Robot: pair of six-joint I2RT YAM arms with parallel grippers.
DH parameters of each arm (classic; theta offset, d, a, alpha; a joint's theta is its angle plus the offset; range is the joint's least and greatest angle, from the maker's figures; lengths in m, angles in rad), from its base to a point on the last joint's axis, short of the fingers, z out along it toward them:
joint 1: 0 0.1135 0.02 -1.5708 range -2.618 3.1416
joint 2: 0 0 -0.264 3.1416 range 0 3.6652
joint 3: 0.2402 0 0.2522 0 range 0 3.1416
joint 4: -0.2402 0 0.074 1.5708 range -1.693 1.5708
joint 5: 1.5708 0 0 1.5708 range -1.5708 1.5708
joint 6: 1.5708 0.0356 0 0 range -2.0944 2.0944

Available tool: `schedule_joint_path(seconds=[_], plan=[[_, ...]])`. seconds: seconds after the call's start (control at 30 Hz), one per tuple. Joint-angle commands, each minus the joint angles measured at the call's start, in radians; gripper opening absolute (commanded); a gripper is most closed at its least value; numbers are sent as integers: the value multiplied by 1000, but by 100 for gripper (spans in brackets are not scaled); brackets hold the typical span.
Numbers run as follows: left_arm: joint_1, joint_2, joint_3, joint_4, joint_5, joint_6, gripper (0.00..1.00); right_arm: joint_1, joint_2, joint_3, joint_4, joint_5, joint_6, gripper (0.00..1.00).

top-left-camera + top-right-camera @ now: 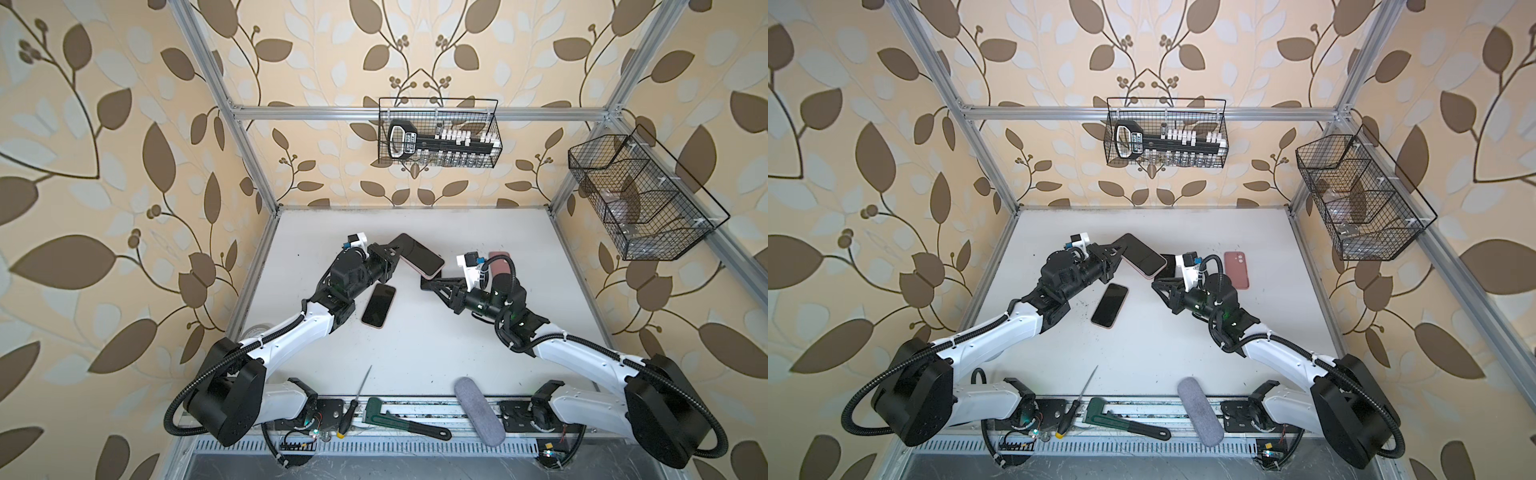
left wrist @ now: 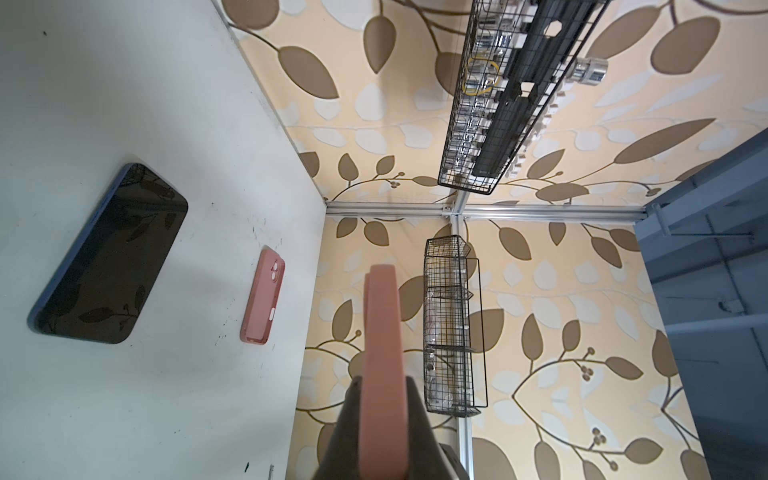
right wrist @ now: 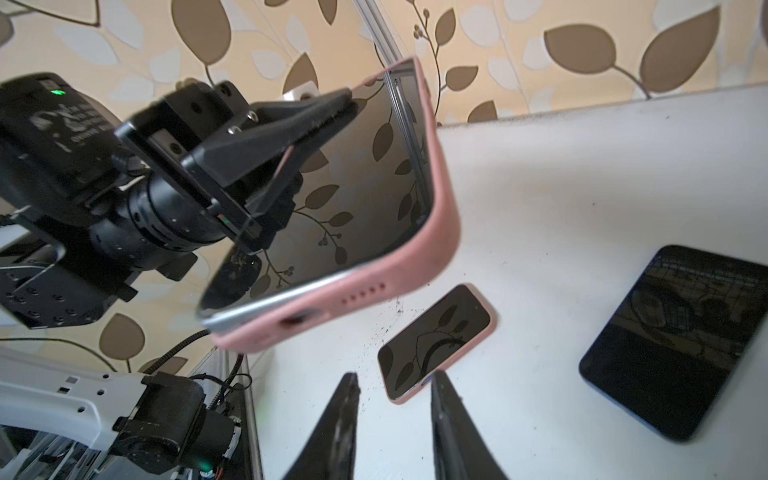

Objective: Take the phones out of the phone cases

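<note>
The left gripper [image 1: 397,251] is clamped on the cased phone [image 1: 422,255], raised just beyond the spare phone [image 1: 378,306] on the table [image 1: 415,353]. The right gripper [image 1: 430,284], jaws parted and empty, hovers right of that spare phone. Pinch only the pink case [image 3: 436,232] at its lip (one corner looks loosened), then peel away.

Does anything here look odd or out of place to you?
The black phone in the pink rubbery case, pinched by the left fingers, sits askew: one corner sticks out of the case. Dark specks litter the white table.
</note>
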Motion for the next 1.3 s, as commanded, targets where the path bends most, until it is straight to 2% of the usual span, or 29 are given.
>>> schedule_joint_path(seconds=[0.0, 0.17, 0.33, 0.57, 0.67, 0.83, 1.03, 1.2, 1.27], plan=[[65, 12, 67, 80, 104, 80, 0, -51, -55, 3, -73, -90, -16, 46], [155, 59, 130, 47, 274, 174, 0, -116, -121, 80, -273, -157, -99, 76], [164, 81, 211, -34, 375, 274, 0, -164, -138, 161, -423, -199, -167, 100], [166, 89, 278, -109, 450, 395, 0, -213, -94, 250, -534, -299, -225, 100], [167, 106, 328, -157, 509, 472, 0, -231, -61, 315, -617, -346, -282, 95], [167, 139, 434, -289, 617, 654, 0, -235, 40, 485, -846, -419, -426, 79], [167, 148, 510, -390, 734, 835, 0, -187, 122, 625, -1032, -384, -584, 77], [167, 179, 523, -392, 794, 873, 0, -167, 158, 657, -1072, -401, -657, 72], [166, 182, 526, -388, 818, 867, 0, -159, 170, 662, -1077, -408, -676, 66]])
